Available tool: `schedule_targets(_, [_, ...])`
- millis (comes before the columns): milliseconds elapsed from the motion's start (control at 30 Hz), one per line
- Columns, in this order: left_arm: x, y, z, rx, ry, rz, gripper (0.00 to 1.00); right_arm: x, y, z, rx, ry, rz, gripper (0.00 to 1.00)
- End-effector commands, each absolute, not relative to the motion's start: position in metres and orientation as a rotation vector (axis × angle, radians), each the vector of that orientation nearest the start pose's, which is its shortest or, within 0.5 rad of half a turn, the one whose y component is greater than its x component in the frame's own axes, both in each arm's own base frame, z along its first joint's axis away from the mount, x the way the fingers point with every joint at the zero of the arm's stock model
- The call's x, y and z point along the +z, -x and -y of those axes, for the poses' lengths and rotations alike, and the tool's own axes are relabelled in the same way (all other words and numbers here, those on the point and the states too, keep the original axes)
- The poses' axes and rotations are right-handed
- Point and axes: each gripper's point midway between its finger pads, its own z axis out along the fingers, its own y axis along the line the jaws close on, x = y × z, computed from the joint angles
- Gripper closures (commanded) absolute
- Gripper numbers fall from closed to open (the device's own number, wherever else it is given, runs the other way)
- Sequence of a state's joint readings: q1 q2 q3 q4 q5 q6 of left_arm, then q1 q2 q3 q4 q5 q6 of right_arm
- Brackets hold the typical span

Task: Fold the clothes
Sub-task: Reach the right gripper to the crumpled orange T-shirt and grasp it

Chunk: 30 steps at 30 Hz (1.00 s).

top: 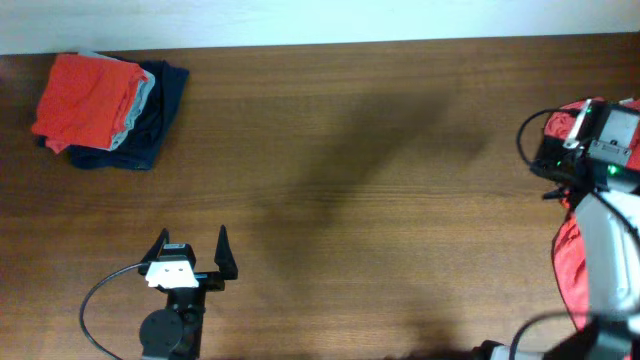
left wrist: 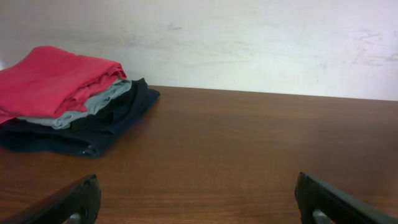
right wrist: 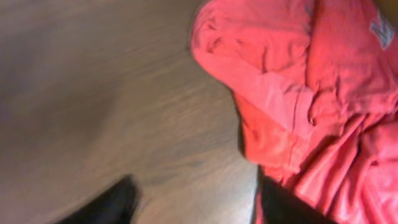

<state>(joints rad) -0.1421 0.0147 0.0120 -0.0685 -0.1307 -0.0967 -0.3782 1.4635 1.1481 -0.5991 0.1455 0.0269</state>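
Red garment [right wrist: 311,93] beneath right pincer [right wrist: 196,202]

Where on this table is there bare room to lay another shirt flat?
The widest bare stretch of table is the middle, between the folded stack in the far left corner and the loose red garment at the right edge. Bare wood also lies between that stack and the left gripper. The right edge is crowded: garment and right gripper together.

wooden table [top: 360,150] backed by a pale, possibly scuffed wall [left wrist: 261,43].
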Motion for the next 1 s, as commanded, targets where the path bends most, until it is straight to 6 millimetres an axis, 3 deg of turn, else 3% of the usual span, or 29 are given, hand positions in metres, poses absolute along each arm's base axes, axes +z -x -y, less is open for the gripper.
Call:
schedule_targets(0, [0.159, -0.245, 0.015, -0.075, 0.039, -1.638, 0.0, 0.144, -0.362, 0.196, -0.368, -0.654, -2.439, 0.51])
schedule_targets(133, [0.159, -0.245, 0.015, -0.075, 0.039, -1.638, 0.0, 0.126, -0.374, 0.221, -0.388, -0.701, -2.405, 0.6])
schedule_targets(267, [0.159, -0.245, 0.015, -0.075, 0.039, -1.638, 0.01, 0.121, -0.373, 0.25, -0.396, -0.757, -2.356, 0.61])
schedule_targets(433, [0.159, -0.245, 0.015, -0.075, 0.039, -1.638, 0.01, 0.111, -0.37, 0.276, -0.244, -0.807, -2.298, 0.61])
schedule_targets(567, [0.159, -0.245, 0.015, -0.075, 0.039, -1.638, 0.0, 0.102, -0.375, 0.283, -0.102, -0.777, -2.271, 0.57])
schedule_targets(800, [0.159, -0.245, 0.015, -0.075, 0.039, -1.638, 0.01, 0.058, -0.367, 0.31, -0.129, -0.839, -2.301, 0.56])
schedule_targets(967, [0.159, -0.245, 0.015, -0.075, 0.039, -1.638, 0.01, 0.045, -0.366, 0.328, -0.161, -0.839, -2.279, 0.55])
